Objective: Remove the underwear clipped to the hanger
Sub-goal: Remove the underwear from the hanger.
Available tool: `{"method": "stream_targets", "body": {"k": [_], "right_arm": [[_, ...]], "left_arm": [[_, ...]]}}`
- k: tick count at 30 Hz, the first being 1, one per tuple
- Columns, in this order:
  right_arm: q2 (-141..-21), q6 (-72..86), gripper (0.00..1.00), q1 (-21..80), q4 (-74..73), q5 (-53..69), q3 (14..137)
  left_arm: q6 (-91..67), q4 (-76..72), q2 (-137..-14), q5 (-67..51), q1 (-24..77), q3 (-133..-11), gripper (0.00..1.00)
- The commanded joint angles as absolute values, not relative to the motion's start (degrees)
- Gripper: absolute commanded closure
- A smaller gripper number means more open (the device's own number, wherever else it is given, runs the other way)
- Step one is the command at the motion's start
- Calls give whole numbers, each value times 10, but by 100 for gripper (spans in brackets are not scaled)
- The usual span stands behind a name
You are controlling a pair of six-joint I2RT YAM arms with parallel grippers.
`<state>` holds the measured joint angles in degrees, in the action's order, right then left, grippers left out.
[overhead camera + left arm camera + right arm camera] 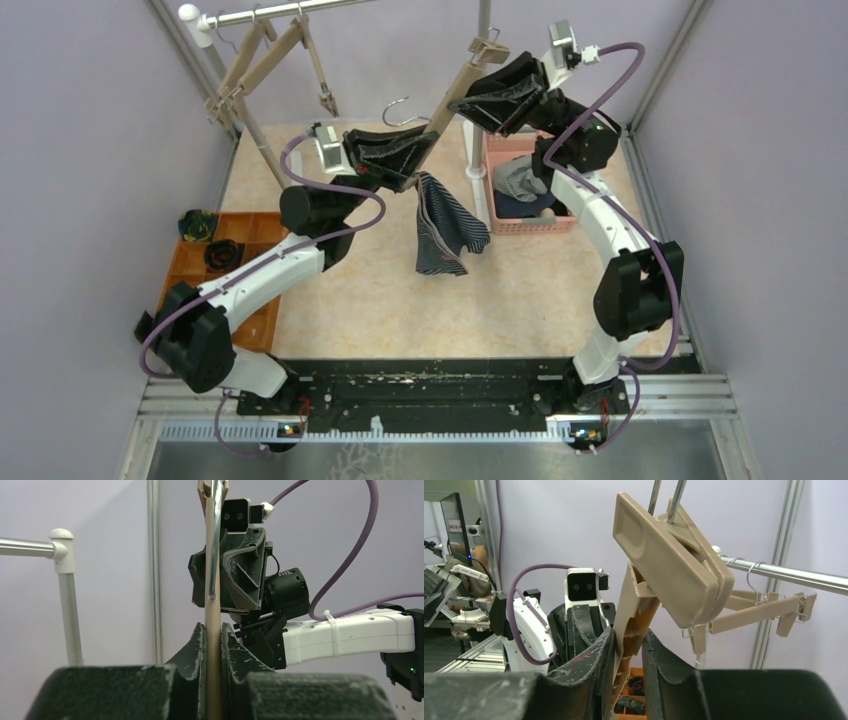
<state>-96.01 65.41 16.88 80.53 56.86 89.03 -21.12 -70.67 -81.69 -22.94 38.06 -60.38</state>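
Looking around the arms, we see spare hangers [270, 60] on the rail [290, 12] at upper left, well apart from them. At right, the pink basket [530, 225] holds a striped pair [520, 178] and a navy pair [512, 208]. At left, the orange tray [262, 228] holds dark bundles [200, 225]. Both arms reach upward. The left gripper [213, 630] is clamped on the tilted hanger [458, 88], and the right gripper [628, 635] pinches its bar higher (just below the top clip). The pinstriped underwear [445, 225] dangles from its lower end, centre frame.

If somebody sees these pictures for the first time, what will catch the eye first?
Most striking is the beige hanger, held slanted in mid-air at the centre: the left gripper clamps its lower part and the right gripper its upper part. From its lower end hangs the dark pinstriped underwear. Behind it to the right stands a pink basket.
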Motion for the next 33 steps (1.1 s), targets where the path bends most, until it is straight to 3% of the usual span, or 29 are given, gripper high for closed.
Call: {"method": "stream_targets", "body": {"k": [1, 5, 10, 14, 16, 19, 25, 26, 28, 29, 30, 31, 33], "right_arm": [[-956, 655, 75, 173, 808, 556, 906], [-955, 661, 70, 173, 810, 558, 908], [-954, 662, 72, 173, 804, 565, 911], [-954, 672, 67, 173, 813, 568, 912], [-953, 671, 77, 174, 812, 569, 913], [-953, 661, 100, 173, 803, 566, 905], [-952, 653, 100, 171, 802, 560, 901], [-952, 655, 100, 170, 808, 557, 900], [-953, 662, 100, 166, 816, 552, 904], [-955, 666, 100, 165, 820, 552, 908], [-957, 671, 100, 162, 822, 549, 909], [-958, 677, 100, 160, 827, 547, 910], [-962, 685, 100, 157, 833, 543, 913]], "left_arm": [[-256, -780, -824, -252, 378, -619, 100], [-269, -789, -837, -257, 377, -631, 100], [-289, -803, -857, -261, 376, -645, 100], [-294, -806, -869, -263, 376, -656, 100], [-296, -809, -874, -265, 375, -660, 100], [-287, -809, -870, -266, 375, -659, 100], [-249, -754, -838, -263, 374, -647, 99], [-247, -743, -834, -264, 375, -644, 94], [-233, -714, -822, -267, 374, -639, 72], [-225, -697, -814, -268, 374, -635, 56], [-213, -678, -806, -271, 374, -633, 20], [-198, -653, -797, -280, 374, -634, 11], [-170, -599, -783, -292, 374, -636, 10]]}}
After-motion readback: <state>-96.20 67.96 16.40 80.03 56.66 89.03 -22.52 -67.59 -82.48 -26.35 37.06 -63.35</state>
